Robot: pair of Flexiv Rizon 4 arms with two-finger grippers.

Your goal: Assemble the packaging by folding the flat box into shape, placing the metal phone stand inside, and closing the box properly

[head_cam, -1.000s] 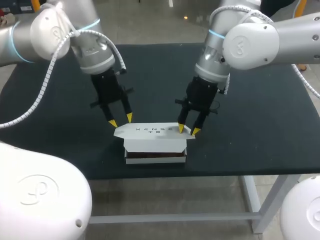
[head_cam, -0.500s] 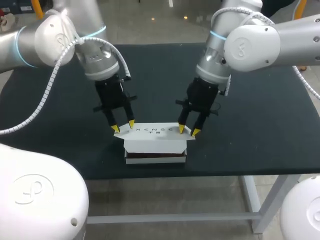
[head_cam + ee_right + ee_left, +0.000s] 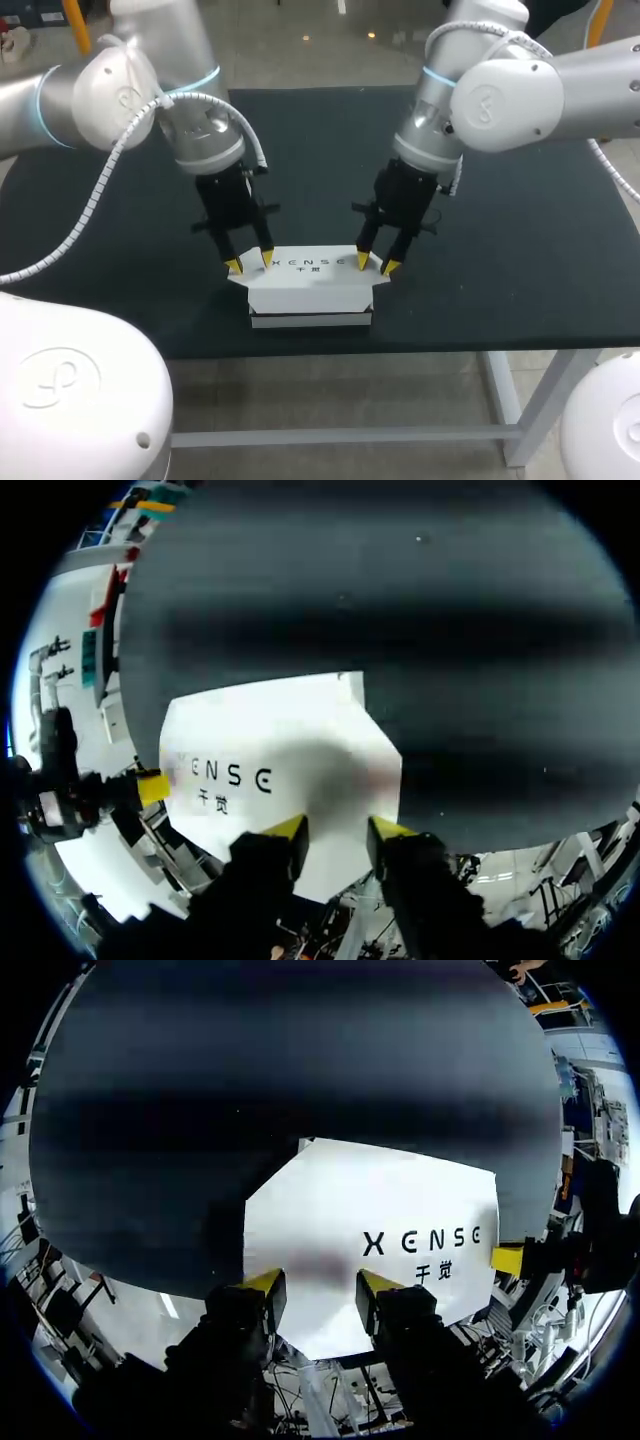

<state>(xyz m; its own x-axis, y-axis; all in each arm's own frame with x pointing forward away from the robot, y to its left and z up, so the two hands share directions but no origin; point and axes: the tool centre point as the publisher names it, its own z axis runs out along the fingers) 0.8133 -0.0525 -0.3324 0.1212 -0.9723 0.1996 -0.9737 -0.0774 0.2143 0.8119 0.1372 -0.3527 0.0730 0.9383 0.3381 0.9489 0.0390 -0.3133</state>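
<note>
The white box point(image 3: 310, 290) sits on the dark table point(image 3: 520, 250), towards its near edge and roughly midway between left and right. The two arms' jaws come down on it from the far side, one pair at each end of the lid.

The left jaws are slightly spread, pinching nothing. Their yellow fingertips point(image 3: 233, 265) stand at the lid's left end, over its angled corner ear. In the left wrist view the same fingertips point(image 3: 265, 1285) hang just above the lid's white surface, which shows through the gap between them. I cannot tell whether they touch it.

The right jaws are also a little spread and hold nothing. Their fingertips point(image 3: 390, 266) stand at the lid's right end, and in the right wrist view the fingertips point(image 3: 288, 827) straddle a patch of lid close to its right corner.

The box is already folded into a low oblong. Its lid lies flat on top, with dark lettering across the middle and a small slanted ear at each end. A white front flap hangs over the near wall, and a thin dark seam runs along the base under it.
</note>
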